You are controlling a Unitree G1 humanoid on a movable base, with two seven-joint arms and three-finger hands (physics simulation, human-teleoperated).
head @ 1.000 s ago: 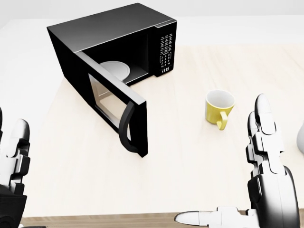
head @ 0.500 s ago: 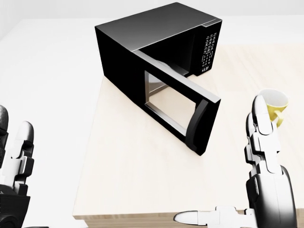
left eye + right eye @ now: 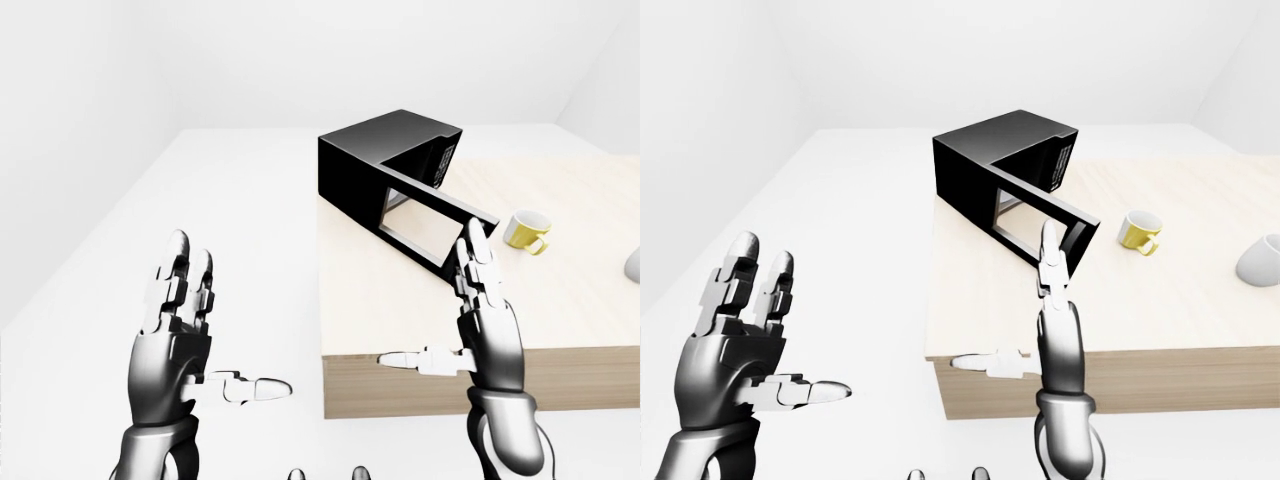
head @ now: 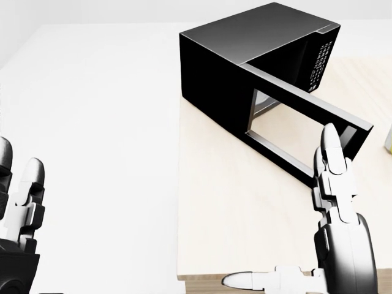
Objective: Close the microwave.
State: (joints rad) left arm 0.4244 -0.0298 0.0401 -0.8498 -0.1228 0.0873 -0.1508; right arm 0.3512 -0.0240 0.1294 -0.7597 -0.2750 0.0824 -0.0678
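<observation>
A black microwave (image 4: 236, 58) stands at the left end of a pale wooden table (image 4: 233, 208). Its windowed door (image 4: 306, 125) is swung wide open, reaching toward the lower right of the head view. My right hand (image 3: 485, 325) is raised and open, its fingers (image 4: 334, 174) upright just below the door's free edge; I cannot tell whether they touch it. Off the table's left edge, my left hand (image 3: 180, 335) hangs open over the white floor, holding nothing.
A yellow mug (image 3: 1137, 230) sits on the table to the right of the microwave. Further right lies a pale grey bowl-like object (image 3: 1262, 262). The table's left edge (image 3: 322, 300) borders white floor, and white walls stand behind.
The whole picture has shifted: the camera has swung left, so microwave and table now sit further right in the head view. Both hands keep their places in view, and the door stays open.
</observation>
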